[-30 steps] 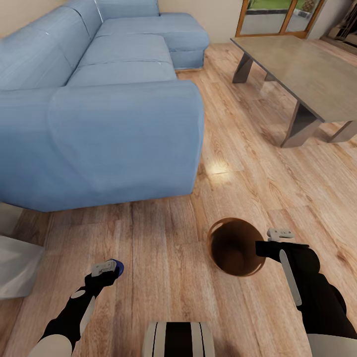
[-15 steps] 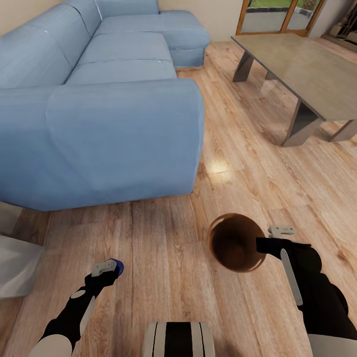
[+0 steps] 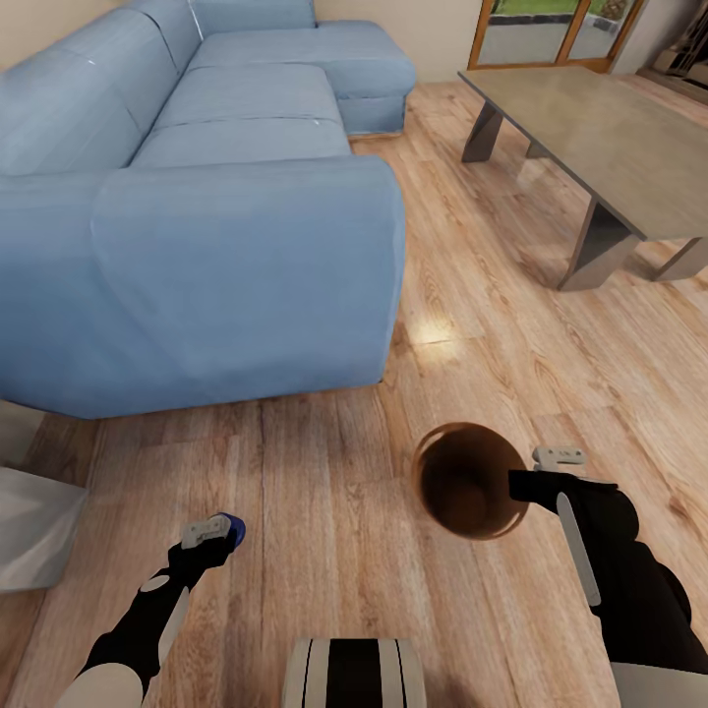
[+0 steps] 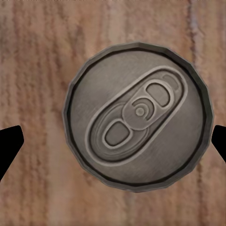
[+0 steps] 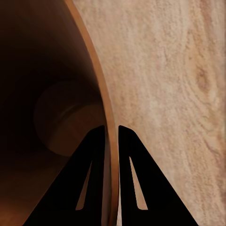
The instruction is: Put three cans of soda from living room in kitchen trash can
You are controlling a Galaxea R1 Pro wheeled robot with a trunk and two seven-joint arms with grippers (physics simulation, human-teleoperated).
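A dark blue can of soda (image 3: pixel 234 529) stands upright on the wood floor; its silvery top with a pull tab (image 4: pixel 139 115) faces the left wrist camera. My left gripper (image 3: pixel 216 537) hangs right over it, open, its dark fingertips (image 4: pixel 10 148) wide apart on either side of the can. The trash can (image 3: pixel 462 487), with its copper-brown rim and dark brown inside, hangs tilted from my right gripper (image 3: pixel 523 484). That gripper (image 5: pixel 111 128) is shut on the rim (image 5: pixel 101 89), one finger inside and one outside. No orange cans are in view.
The long light-blue sofa (image 3: pixel 226 256) fills the left and back. The low grey coffee table (image 3: pixel 610 138) stands at the right, with wood floor between the two. A pale grey object (image 3: pixel 29 531) sits at the left edge, and glass doors (image 3: pixel 541 34) are at the back.
The view shifted slightly at first. The trash can and my right gripper edged a little higher in the picture, then held still. The left gripper and blue can have not moved.
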